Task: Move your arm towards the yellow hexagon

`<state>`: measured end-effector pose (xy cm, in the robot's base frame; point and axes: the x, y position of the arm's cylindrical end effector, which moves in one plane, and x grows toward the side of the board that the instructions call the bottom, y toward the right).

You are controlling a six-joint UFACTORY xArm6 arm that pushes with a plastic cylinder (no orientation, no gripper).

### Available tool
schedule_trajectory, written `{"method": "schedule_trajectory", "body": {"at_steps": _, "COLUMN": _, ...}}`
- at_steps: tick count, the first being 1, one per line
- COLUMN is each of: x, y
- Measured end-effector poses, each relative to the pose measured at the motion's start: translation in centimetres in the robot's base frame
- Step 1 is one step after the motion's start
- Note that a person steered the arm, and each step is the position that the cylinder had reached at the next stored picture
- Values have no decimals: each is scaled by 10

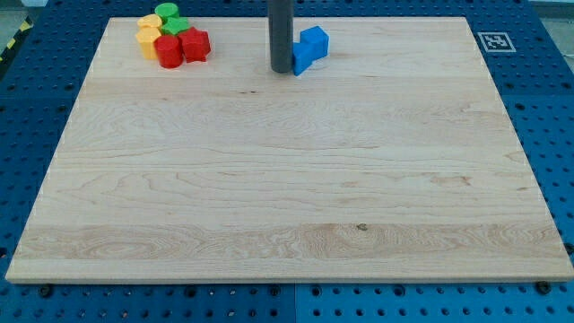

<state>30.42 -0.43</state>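
In the camera view a pale wooden board (287, 179) fills most of the frame on a blue pegboard table (27, 135). My tip (281, 70) stands near the top centre of the frame, the dark rod coming straight down; it has no jaws to open or close, and it sits just beside, perhaps touching, the blue blocks (309, 48) on its right. The yellow hexagon (148, 37) lies in the upper left of the frame, a small flat-topped yellow-orange piece at the left edge of a tight cluster, well apart from my tip. Packed against it are another yellow block (149, 21), green blocks (169, 15), a red cylinder (168, 52) and a red block (195, 44). A black-and-white marker (494, 40) sits at the upper right.
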Motion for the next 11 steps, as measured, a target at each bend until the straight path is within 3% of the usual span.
{"method": "schedule_trajectory", "body": {"at_steps": 3, "x": -26, "y": 11}}
{"method": "schedule_trajectory", "body": {"at_steps": 4, "x": 3, "y": 7}}
{"method": "schedule_trajectory", "body": {"at_steps": 5, "x": 43, "y": -32}}
{"method": "schedule_trajectory", "body": {"at_steps": 6, "x": 54, "y": -112}}
{"method": "schedule_trajectory", "body": {"at_steps": 7, "x": 52, "y": -201}}
{"method": "schedule_trajectory", "body": {"at_steps": 8, "x": 19, "y": -244}}
{"method": "schedule_trajectory", "body": {"at_steps": 9, "x": -17, "y": -240}}
{"method": "schedule_trajectory", "body": {"at_steps": 11, "x": -18, "y": -189}}
